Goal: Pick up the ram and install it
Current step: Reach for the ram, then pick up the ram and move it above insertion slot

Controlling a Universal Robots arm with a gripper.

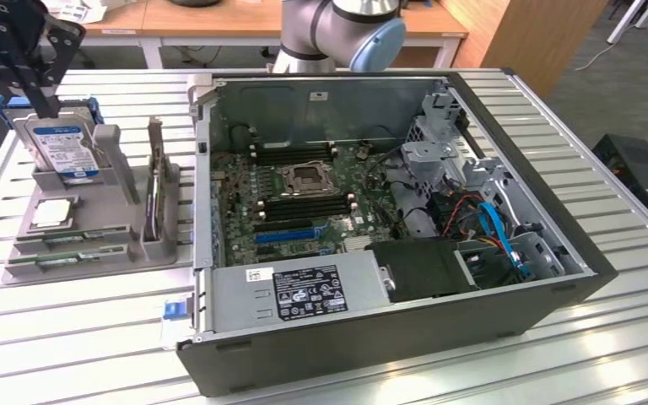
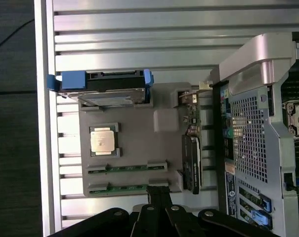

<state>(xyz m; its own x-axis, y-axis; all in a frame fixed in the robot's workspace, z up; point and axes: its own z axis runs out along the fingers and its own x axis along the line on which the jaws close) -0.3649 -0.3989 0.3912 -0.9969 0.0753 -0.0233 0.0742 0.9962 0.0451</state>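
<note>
Two green ram sticks point(image 1: 74, 240) point(image 1: 67, 256) lie flat in slots at the near end of a grey holder tray point(image 1: 110, 228), on the exterior view's left. The wrist view looks down on the same two sticks point(image 2: 127, 168) point(image 2: 120, 187). My black gripper point(image 1: 51, 110) hangs above the tray's far end, in front of the upright hard drive, shut and holding nothing. In the wrist view its closed fingertips point(image 2: 158, 191) sit just beside the nearer stick's end. The open computer case point(image 1: 549, 245) lies beside the tray, with long black memory slots point(image 1: 301, 202) on its motherboard.
The tray also holds a blue-framed hard drive point(image 1: 63, 148), a square silver processor point(image 1: 54, 213) and an upright card point(image 1: 158, 194). Inside the case are a processor socket point(image 1: 305, 177), a power supply point(image 1: 301, 291) and cables point(image 1: 493, 228). The slatted metal table point(image 1: 77, 337) ends near the tray.
</note>
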